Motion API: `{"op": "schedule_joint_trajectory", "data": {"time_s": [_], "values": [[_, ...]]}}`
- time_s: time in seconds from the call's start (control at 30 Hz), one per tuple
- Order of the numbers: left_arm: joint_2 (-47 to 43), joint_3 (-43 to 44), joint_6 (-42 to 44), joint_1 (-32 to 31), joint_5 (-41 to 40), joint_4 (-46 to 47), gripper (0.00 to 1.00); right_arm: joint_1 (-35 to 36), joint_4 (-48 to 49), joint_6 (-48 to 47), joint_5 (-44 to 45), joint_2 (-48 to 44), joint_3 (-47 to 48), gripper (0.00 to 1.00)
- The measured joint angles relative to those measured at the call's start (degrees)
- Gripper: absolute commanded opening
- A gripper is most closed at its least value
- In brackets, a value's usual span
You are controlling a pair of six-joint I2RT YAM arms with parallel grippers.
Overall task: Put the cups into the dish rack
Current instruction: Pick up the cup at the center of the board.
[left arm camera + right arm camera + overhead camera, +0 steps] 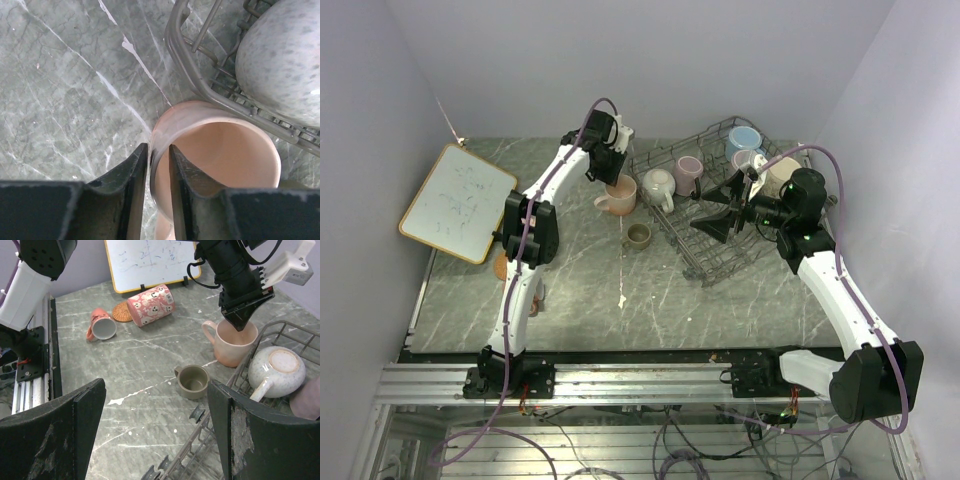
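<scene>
Your right gripper (718, 210) hangs over the near-left part of the dish rack (735, 250), jaws spread wide with nothing between them. Just left of the rack, a small olive mug (194, 379) stands upright on the table (580, 290). Beyond it a peach mug (231, 345) stands right against the rack's left rim. Your left gripper (158, 147) straddles its wall, one finger inside and one outside, the gap narrow; you cannot tell whether they pinch it. In the rack sit a speckled cream mug (276, 367), bottom up, a mauve mug (689, 172) and, farthest, a light blue mug (745, 140). Far left, a floral mug (150, 299) lies on its side beside a cork coaster (121, 311).
</scene>
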Motion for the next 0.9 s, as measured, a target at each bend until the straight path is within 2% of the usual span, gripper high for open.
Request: {"op": "schedule_joint_trajectory", "data": {"time_s": [0.23, 0.53, 0.9], "values": [[0.04, 0.02, 0.28, 0.00, -0.35, -0.48, 0.08, 0.00, 0.02, 0.00, -0.02, 0.00, 0.00, 0.82], [-1.05, -1.68, 0.15, 0.04, -1.11, 0.48, 0.07, 0.00, 0.02, 0.00, -0.04, 0.00, 0.00, 0.82], [-11.87, -15.21, -0.90, 0.26, -5.05, 5.81, 0.07, 0.00, 0.07, 0.07, -0.24, 0.00, 0.00, 0.82]]}}
